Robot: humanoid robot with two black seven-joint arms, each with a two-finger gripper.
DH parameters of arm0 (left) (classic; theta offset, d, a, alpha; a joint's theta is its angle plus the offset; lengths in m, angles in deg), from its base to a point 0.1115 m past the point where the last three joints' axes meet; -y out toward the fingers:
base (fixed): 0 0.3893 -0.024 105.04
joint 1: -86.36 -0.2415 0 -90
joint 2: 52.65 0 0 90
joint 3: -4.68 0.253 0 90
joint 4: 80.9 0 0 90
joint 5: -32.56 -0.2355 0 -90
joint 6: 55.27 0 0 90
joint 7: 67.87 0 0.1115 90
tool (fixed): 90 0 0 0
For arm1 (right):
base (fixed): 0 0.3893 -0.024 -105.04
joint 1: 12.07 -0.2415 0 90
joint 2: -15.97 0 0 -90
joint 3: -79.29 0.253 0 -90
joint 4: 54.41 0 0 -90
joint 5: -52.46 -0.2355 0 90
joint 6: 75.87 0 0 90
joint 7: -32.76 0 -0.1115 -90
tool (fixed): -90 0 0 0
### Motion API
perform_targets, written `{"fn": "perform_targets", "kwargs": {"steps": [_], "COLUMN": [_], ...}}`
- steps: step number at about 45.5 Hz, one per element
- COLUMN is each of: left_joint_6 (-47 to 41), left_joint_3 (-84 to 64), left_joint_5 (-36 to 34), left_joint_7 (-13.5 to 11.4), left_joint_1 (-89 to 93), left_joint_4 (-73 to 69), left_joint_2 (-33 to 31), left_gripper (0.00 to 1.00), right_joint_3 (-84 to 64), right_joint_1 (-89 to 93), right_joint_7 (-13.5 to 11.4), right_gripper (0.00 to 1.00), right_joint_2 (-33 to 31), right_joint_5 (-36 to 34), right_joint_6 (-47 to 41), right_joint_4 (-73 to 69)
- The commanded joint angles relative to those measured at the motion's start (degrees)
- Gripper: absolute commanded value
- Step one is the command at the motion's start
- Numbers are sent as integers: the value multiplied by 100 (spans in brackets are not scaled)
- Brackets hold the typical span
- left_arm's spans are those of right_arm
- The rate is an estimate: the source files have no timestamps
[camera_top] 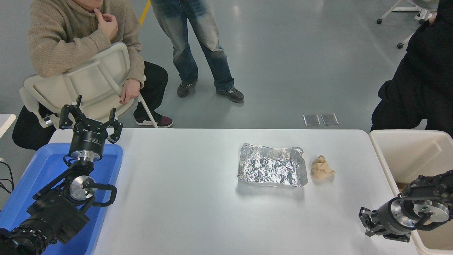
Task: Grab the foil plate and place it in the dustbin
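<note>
Right claw (pixel 366 222) is seen low at the tabletop's (pixel 184 198) near right corner, nothing held; its opening cannot be told. Foil plate (pixel 271 170) is laid flat right of centre, paper ball (pixel 321 167) just beside it. Dustbin (pixel 385 156) is set at the right edge. Left claw (pixel 90 120) is parked open over the blue tray (pixel 39 166).

Crinkled silver foil plate (pixel 271 170) flat on the table, rims bent, cream dustbin (pixel 407 156) well apart at right

Crinkled shiny foil plate (pixel 271 170), matt crumpled paper ball (pixel 321 167), smooth plastic dustbin (pixel 407 156)
</note>
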Motion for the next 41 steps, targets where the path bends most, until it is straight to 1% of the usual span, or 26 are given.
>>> {"fn": "perform_targets", "kwargs": {"steps": [1,12,13,14,17,18,20,25,31,36,41], "left_joint_6": [0,0,0,0,0,0,0,0,0,0,0], "left_joint_3": [0,0,0,0,0,0,0,0,0,0,0], "left_joint_5": [0,-9,0,0,-9,0,0,0,-9,0,0], "left_joint_7": [-5,4,-5,4,4,4,4,4,4,4,4], "left_joint_1": [2,2,2,2,2,2,-6,2,2,2,2], "left_joint_4": [3,-6,-6,3,3,3,3,3,3,3,3], "left_joint_2": [0,0,0,0,0,0,0,0,0,0,0], "left_gripper": [99,99,99,99,99,99,99,99,99,99,99], "right_joint_3": [20,-243,-278,-366,-489,-524,-551,-901,-1649,-2089,-2230], "right_joint_1": [-81,-862,-941,-1073,-1354,-1442,-1627,-2206,-3392,-4289,-5001], "right_joint_7": [-14,13,13,13,13,13,4,4,4,4,4], "right_gripper": [0,0,7,23,52,66,100,100,100,100,100], "right_joint_2": [-31,-286,-278,-252,-225,-225,-225,-251,-85,3,4], "right_joint_5": [-36,-53,-45,-53,-88,-89,-97,-141,-246,-396,-449], "right_joint_6": [-20,-274,-301,-310,-319,-327,-354,-950,-1697,-2093,-2489], "right_joint_4": [-54,-519,-520,-520,-528,-537,-555,-914,-1468,-1881,-2189]}}
